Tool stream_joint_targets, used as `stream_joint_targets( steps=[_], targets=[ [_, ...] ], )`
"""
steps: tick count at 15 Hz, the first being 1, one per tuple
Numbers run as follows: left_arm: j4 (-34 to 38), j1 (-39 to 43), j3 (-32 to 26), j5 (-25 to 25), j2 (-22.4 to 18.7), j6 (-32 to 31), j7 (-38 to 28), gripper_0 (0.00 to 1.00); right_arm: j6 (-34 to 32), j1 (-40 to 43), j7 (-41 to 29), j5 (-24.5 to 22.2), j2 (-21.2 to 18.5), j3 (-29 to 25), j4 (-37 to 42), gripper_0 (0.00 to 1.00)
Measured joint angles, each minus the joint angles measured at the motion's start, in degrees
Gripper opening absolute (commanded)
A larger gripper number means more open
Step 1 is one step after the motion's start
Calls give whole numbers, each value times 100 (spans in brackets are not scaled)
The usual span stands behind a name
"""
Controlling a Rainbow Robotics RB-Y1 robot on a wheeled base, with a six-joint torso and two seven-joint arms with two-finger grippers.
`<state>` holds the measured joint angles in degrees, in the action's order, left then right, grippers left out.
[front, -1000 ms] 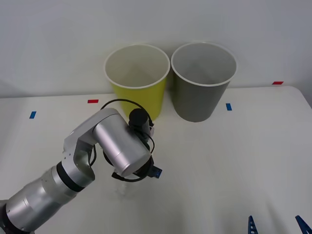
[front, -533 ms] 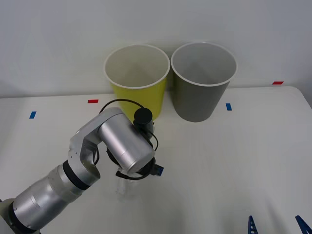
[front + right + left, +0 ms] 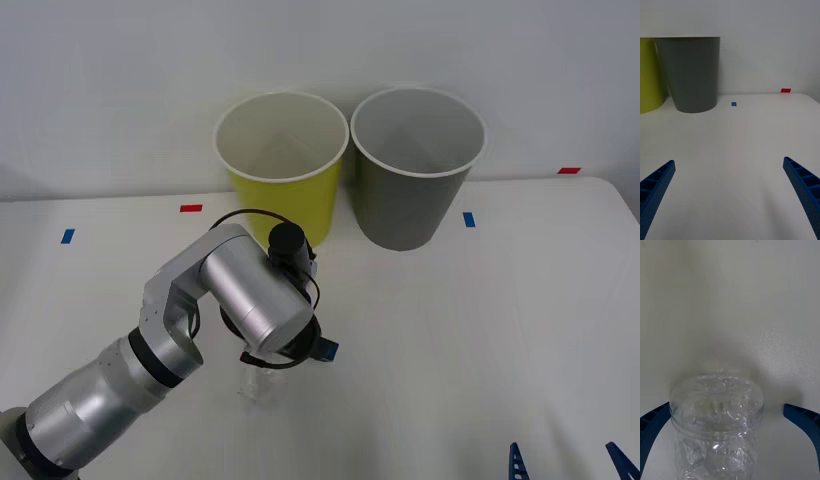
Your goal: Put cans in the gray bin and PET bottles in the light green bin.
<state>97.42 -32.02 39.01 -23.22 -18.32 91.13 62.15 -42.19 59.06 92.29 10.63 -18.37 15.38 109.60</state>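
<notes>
On the white bench point(image 3: 480, 330), the tapered round yellow-green plastic bin point(image 3: 281, 165) stands at twelve o'clock, touching the tapered round dark-gray plastic bin point(image 3: 415, 165) at one o'clock. The small crushed clear plastic bottle point(image 3: 717, 427) sits at seven o'clock, between the left gripper's point(image 3: 728, 427) spread jaws.

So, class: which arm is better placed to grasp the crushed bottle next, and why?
Left. The left gripper is open around the crushed PET bottle, fingers on both sides. The right gripper is parked apart, open above bare table.

gray bin point(image 3: 690, 73) beside light green bin point(image 3: 649, 75)
</notes>
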Motion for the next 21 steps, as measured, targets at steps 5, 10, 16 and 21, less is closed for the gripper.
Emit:
stream_joint_targets(
  steps=[5,10,16,21],
  targets=[
    [-71,0,0,-111,-9,-84,14,9,0,0,0,0,0,0,0,100],
    [-45,1,3,-206,-103,-258,25,0,0,0,0,0,0,0,0,100],
    [256,9,20,-343,-282,-258,29,0,0,0,0,0,0,0,0,100],
    [424,15,86,-392,-344,-256,42,0,0,0,0,0,0,0,0,100]
  ],
)
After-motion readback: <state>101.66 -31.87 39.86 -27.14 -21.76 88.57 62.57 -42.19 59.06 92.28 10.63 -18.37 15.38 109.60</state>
